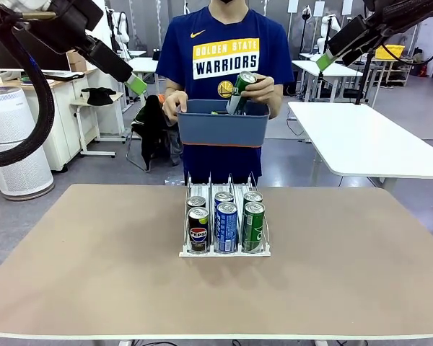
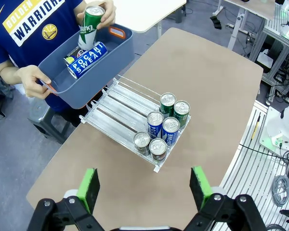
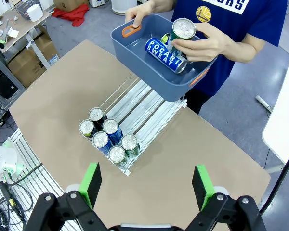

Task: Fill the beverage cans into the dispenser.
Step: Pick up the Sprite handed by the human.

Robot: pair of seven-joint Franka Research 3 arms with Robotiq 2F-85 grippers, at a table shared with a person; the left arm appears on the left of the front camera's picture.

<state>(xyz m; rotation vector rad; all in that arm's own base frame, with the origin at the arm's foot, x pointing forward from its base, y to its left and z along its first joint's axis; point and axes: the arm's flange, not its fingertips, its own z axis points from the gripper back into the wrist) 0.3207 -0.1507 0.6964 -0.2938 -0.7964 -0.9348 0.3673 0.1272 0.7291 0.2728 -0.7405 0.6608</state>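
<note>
Left tool (image 2: 144,179) and right tool (image 3: 146,174), jaws spread and empty, hang above the tabletop (image 1: 94,274), well apart from the dispenser (image 1: 224,253) at its middle. Its three lanes hold six upright beverage cans (image 1: 226,226), two per lane: black, blue, green. Beyond, a person holds a blue-grey tub (image 1: 224,131) containing a lying blue can (image 2: 86,60); one hand (image 1: 263,92) grips a green can (image 1: 242,85) over it.
</note>
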